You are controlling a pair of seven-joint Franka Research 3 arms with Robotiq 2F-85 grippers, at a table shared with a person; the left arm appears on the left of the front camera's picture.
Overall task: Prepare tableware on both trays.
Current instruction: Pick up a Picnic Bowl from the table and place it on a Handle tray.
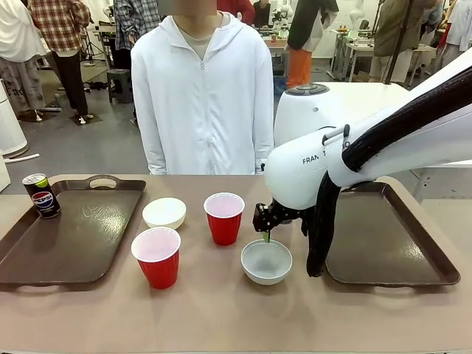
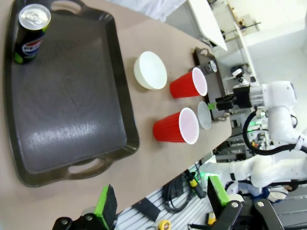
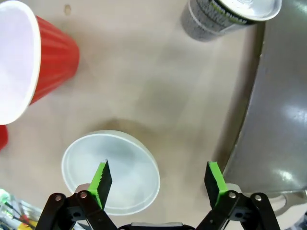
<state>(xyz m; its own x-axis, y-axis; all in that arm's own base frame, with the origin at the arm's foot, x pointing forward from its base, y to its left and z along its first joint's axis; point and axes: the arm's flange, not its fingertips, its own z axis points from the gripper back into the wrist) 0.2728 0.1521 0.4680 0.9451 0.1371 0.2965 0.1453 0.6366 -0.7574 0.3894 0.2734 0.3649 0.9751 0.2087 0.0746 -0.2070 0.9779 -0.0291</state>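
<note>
Between the trays: near red cup [image 1: 156,257], far red cup [image 1: 223,217], far bowl [image 1: 164,212] and near bowl [image 1: 266,262] stand on your table [image 1: 221,317].
Right gripper [image 3: 158,176]: jaws released, hanging over the near bowl.
Left gripper [image 2: 160,196]: jaws spread, nothing between them.
Left tray [image 1: 74,243]: Pepsi can [image 1: 41,195] upright in its far corner.
Right tray [image 1: 383,236]: second can [image 3: 225,17] just beside its rim.

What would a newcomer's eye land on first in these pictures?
The robot's right hand hangs open over a small white round bowl near the table's front middle. Two red plastic cups stand just left of it, and a small dark drink can sits in the far corner of the left dark brown plastic tray.
</note>
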